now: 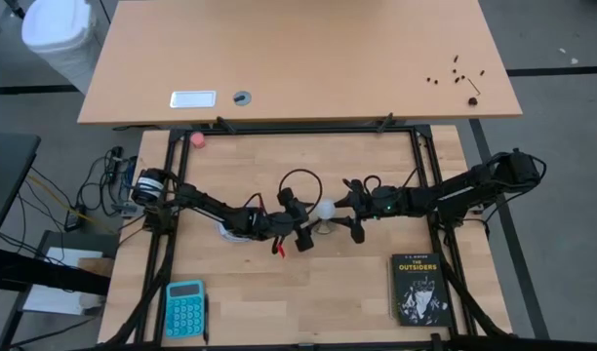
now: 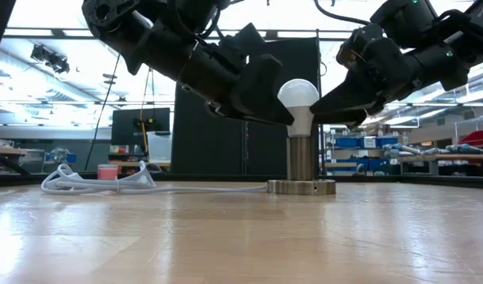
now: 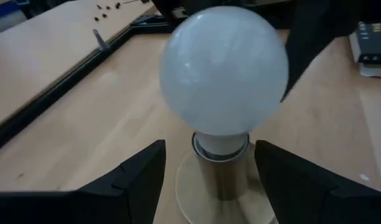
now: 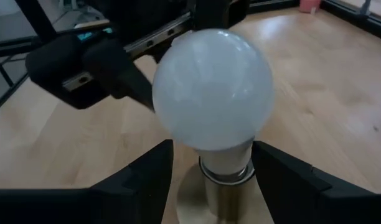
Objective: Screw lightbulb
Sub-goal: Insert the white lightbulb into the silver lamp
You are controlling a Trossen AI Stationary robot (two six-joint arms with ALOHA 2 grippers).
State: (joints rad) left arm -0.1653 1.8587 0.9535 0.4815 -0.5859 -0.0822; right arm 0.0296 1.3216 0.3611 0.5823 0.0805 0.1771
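We see the lightbulb (image 2: 298, 96) upright in the metal socket (image 2: 301, 166) at mid-bench (image 1: 279, 292). The left gripper (image 3: 209, 171) and right gripper (image 4: 212, 171) flank its neck from opposite sides, fingers (image 3: 137, 180) apart, none visibly clamped on it.

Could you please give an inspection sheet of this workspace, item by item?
Surface: wooden table, bare at the middle of the front.
Job's things: lightbulb upright in metal socket.
Clutter: blue calculator, black book, pink cylinder.
Grippers: left gripper and right gripper open, fingers either side of the bulb's neck, not touching.
Cables: white cord from the socket base.
Surroundings: second table, white bin.
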